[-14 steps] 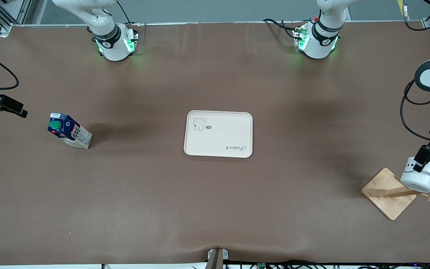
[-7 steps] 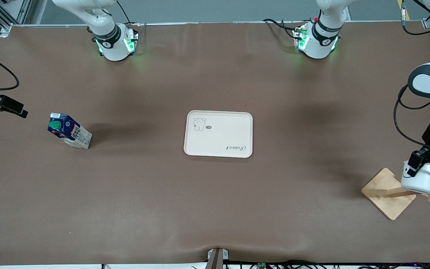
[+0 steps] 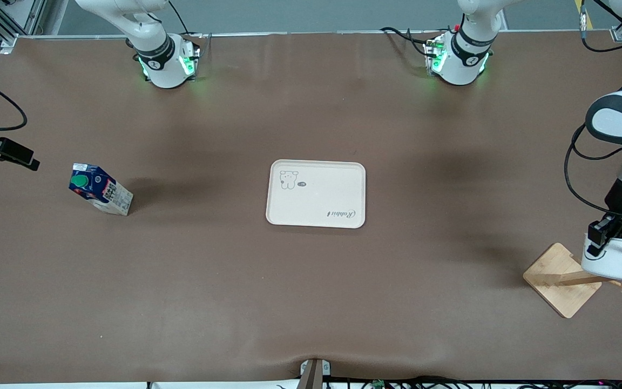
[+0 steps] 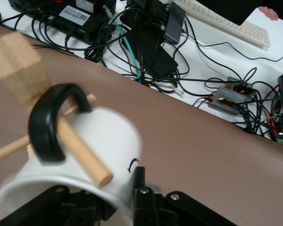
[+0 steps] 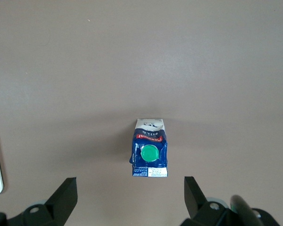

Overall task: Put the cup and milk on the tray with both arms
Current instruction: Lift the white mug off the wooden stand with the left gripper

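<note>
Neither of the two task items has reached the flat cream rectangular tray with rounded corners (image 3: 316, 193), which lies bare near the middle of the brown table (image 3: 235, 292), holding nothing but its own bear drawing and script print. The small white mug with a black smiley face and thin black handle (image 3: 608, 258) hangs on a peg of the wooden rack with a square base (image 3: 562, 280) at the left arm's end of the table, its handle looped over the peg in the left wrist view (image 4: 75, 160). The left gripper (image 3: 602, 237) is at the mug's wall with one finger (image 4: 139, 193) pressed to the outside, seemingly clamping the wall, so the lift off the peg looks like the step in hand. The small dark blue gable-top milk carton with a round green cap (image 3: 99, 190) stands untouched at the right arm's end of the table, well apart from the tray. The right gripper (image 5: 129, 197) hangs over the carton with its fingers spread wide and nothing between them. Both pickups, both carries and both placements remain to be done.
</note>
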